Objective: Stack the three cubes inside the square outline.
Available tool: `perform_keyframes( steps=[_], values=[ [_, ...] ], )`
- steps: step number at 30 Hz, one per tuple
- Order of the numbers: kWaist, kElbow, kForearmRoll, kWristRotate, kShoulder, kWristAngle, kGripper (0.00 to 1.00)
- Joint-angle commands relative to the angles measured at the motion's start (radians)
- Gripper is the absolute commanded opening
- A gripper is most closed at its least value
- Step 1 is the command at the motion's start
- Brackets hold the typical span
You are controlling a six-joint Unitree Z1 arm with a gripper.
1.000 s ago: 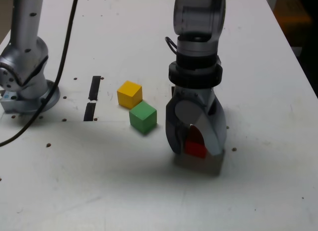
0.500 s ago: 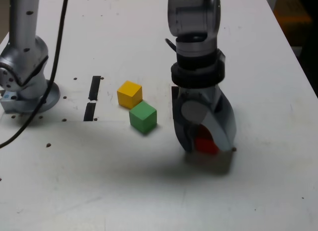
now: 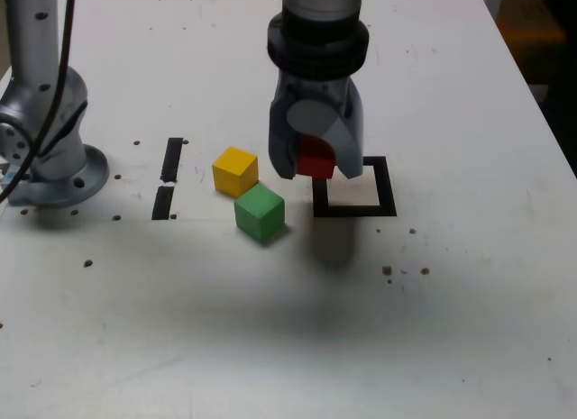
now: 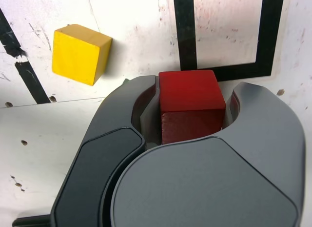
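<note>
We find no legible text, label, brand, number or sign in either view. The worktop (image 3: 469,329) bears only unlettered black tape markings: the square outline (image 3: 354,186) and two short strips (image 3: 168,178). The red cube (image 4: 191,105), yellow cube (image 3: 235,170) and green cube (image 3: 260,212) show plain faces with no printing. The grey housing of the gripper (image 3: 314,167) and the arm's base (image 3: 50,140) carry no readable marking.
</note>
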Motion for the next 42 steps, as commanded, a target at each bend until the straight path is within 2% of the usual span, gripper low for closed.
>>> perform_keyframes(
  steps=[1, 6, 14, 20, 31, 42],
  values=[
    [0.011, -0.008, 0.006, 0.002, 0.012, -0.007, 0.03],
    [0.043, -0.07, 0.02, 0.014, 0.087, -0.043, 0.03],
    [0.091, -0.078, 0.018, 0.018, 0.106, -0.066, 0.03],
    [0.131, -0.059, -0.008, 0.033, 0.118, -0.068, 0.04],
    [0.136, -0.054, -0.057, 0.038, 0.146, -0.083, 0.07],
    [0.154, -0.032, -0.061, 0.038, 0.148, -0.079, 0.18]
  ],
)
